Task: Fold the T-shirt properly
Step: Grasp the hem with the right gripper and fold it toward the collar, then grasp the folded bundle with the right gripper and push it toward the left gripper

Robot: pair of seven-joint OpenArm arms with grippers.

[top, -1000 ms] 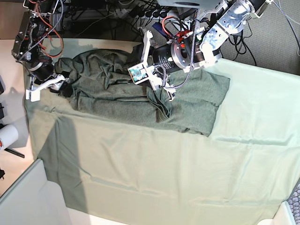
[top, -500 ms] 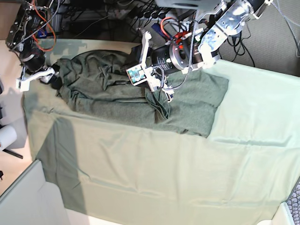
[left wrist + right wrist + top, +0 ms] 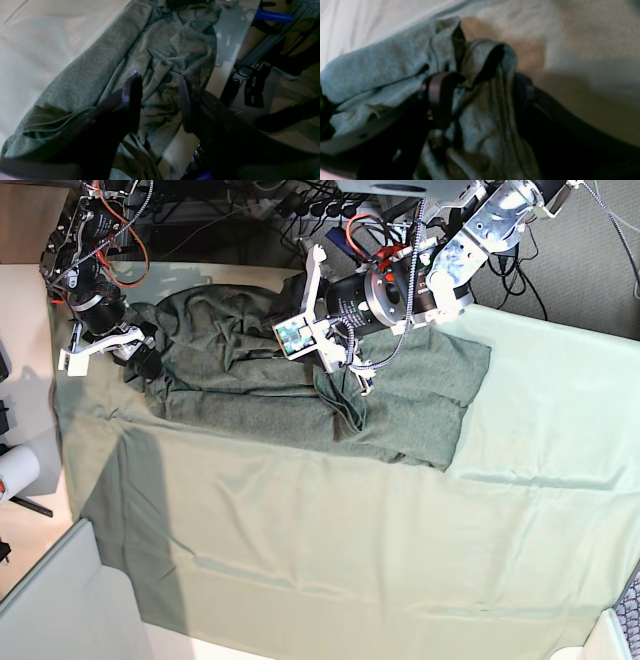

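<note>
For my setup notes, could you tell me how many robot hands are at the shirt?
2: the right hand at the shirt's left end in the base view, the left hand over its middle.

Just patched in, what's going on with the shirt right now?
Both arms are working the T-shirt, which lies bunched and wrinkled along the far side of the table cloth. The right end effector has a bunch of fabric between its fingers at one end. The left end effector stands open over the crumpled middle, holding nothing.

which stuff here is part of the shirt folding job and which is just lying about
Part of the job:
- T-shirt
- left hand
- right hand

Just lying about:
- table cloth
- cables behind the table
</note>
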